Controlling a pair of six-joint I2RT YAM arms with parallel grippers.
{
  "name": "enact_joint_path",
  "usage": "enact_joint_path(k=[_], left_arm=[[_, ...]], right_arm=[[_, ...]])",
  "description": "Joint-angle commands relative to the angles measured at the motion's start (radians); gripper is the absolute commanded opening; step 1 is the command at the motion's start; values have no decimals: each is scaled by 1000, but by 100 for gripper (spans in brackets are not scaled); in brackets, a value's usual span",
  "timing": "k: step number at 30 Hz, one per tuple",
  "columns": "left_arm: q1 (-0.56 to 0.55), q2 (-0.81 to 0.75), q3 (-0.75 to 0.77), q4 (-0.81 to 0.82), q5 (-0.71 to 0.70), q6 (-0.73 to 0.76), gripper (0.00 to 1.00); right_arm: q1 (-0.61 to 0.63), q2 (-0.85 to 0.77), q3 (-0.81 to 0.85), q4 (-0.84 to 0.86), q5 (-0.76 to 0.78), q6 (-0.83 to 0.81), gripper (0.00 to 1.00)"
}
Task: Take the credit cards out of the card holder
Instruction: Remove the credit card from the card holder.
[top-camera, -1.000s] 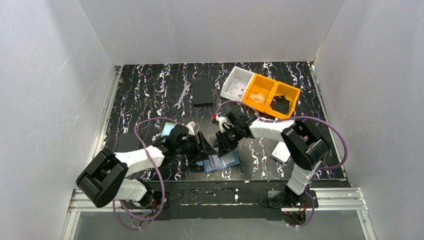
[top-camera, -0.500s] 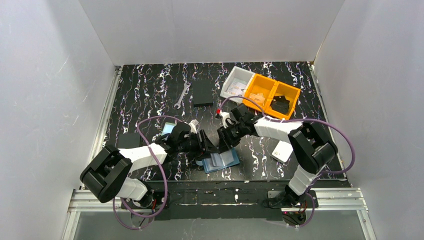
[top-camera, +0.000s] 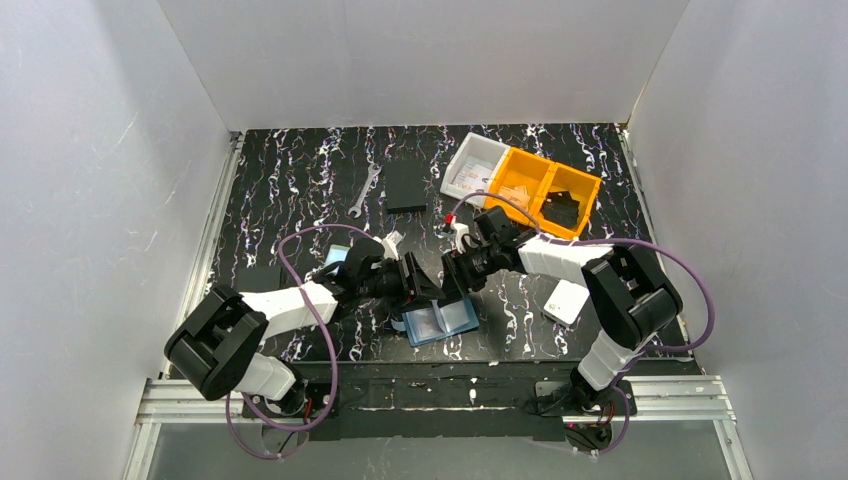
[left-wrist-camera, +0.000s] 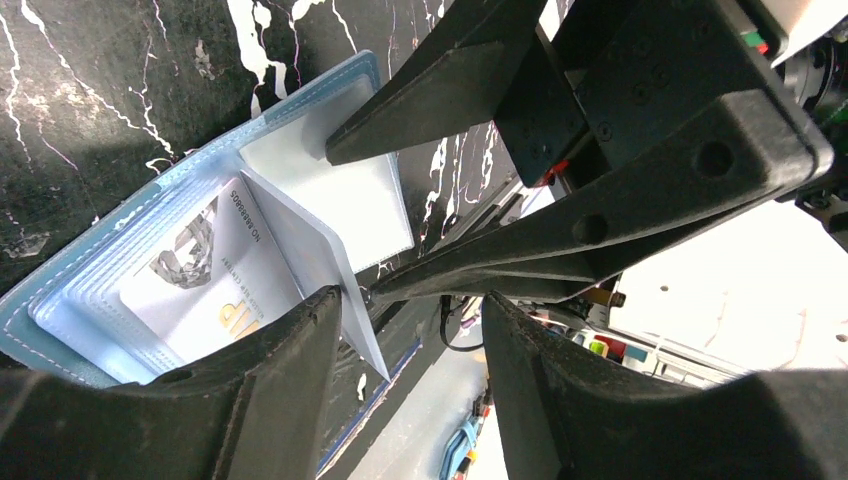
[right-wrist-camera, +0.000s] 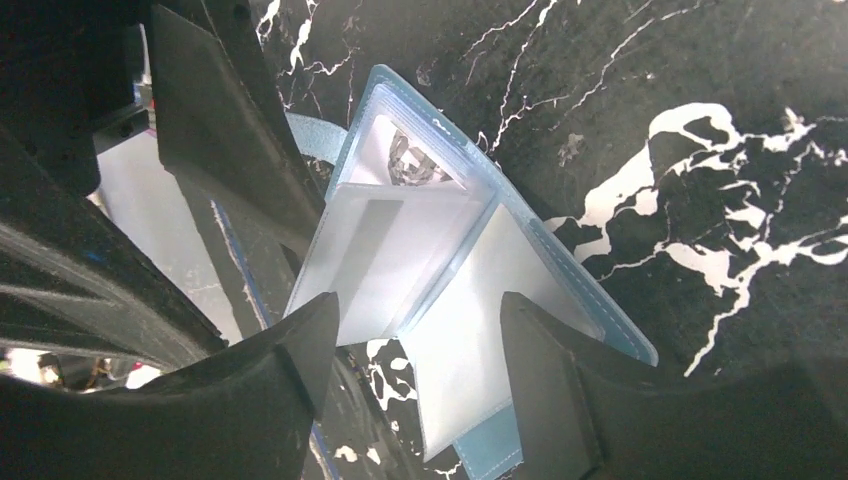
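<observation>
Top external view: the card holder (top-camera: 442, 322) lies open near the middle of the table's near edge, with both grippers meeting over it. The left gripper (left-wrist-camera: 412, 300) and right gripper (right-wrist-camera: 418, 305) each have their fingers spread apart. A credit card (left-wrist-camera: 190, 290) with a portrait sits in a clear pocket.

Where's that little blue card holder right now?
In the top view, the card holder lies open near the front edge of the table, centre, right at the tips of the left gripper and right gripper.
</observation>
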Motion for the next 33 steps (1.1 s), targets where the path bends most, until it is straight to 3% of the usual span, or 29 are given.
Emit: enact_joint_path(k=[1,10,33], left_arm=[[-4,14,18,22,27,14,53],[-6,60,46,49,38,6,54],[-13,134,88,108,45,-27,55]], right_arm=[[-13,-11,-13,82,-99,75,71],[-19,-41,-38,107,-133,75,83],[-25,-71,-61,134,-153,101,79]])
